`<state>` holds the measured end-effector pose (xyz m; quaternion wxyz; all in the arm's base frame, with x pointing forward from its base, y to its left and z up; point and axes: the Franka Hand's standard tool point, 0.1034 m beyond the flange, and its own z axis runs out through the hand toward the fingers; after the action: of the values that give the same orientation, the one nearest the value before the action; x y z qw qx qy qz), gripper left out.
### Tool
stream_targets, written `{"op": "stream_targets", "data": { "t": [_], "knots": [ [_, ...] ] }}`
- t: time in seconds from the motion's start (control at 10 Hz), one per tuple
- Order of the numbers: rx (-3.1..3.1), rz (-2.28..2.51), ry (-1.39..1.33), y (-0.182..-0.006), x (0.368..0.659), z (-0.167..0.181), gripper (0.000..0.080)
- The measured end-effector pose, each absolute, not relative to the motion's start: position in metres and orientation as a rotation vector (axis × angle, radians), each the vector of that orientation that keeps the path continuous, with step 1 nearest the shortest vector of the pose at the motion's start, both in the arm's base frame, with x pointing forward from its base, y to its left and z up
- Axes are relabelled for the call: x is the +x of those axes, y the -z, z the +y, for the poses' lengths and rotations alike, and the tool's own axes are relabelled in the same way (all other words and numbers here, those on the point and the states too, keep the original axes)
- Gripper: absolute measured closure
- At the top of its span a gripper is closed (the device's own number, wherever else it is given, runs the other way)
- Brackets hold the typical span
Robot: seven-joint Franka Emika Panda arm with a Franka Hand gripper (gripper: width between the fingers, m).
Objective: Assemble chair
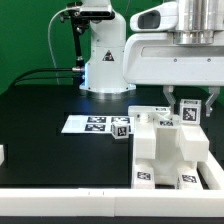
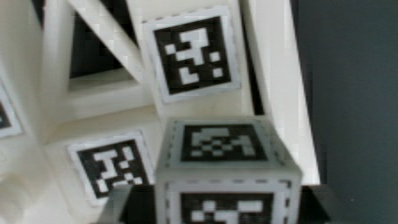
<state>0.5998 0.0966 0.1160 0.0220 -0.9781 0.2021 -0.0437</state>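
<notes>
- chair (image 1: 160,150) parts are bunched at the exterior view's right, close to the white border wall (image 1: 60,200). Likely so the wall braces them during push-fits.
- marker board (image 1: 88,124) lies flat on the table, just beside the cluster and clear of the work.
- gripper (image 1: 189,104) points straight down over the cluster, straddling a tagged block (image 2: 222,150) on the chair. May be a grasp already made.
- fingers (image 2: 125,206) are spread to about block width, one on each side. Can't tell if the pads touch or clamp it.

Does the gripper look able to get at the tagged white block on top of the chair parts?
Yes. The gripper already straddles the tagged block, and nothing shows between them. The other chair parts stand off to the side.
</notes>
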Motion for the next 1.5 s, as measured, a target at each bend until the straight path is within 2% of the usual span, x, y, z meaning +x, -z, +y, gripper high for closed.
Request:
{"op": "stream_targets", "data": {
  "t": [0.8, 0.9, 1.0, 1.1, 1.2, 1.5],
  "knots": [
    [-2.797, 1.249, 0.102, -0.1154, 0.5984, 0.1008, 0.0515],
    [-2.799, 1.246, 0.102, -0.1152, 0.5984, 0.1007, 0.0458],
    [-2.799, 1.246, 0.102, -0.1151, 0.5984, 0.1007, 0.0324],
    [-2.799, 1.246, 0.102, -0.115, 0.5983, 0.1007, 0.0324],
    [-2.799, 1.246, 0.102, -0.1149, 0.5983, 0.1007, 0.0189],
    [-2.88, 1.06, 0.112, -0.1157, 0.5997, 0.0974, 0.0152]
  ]
}}
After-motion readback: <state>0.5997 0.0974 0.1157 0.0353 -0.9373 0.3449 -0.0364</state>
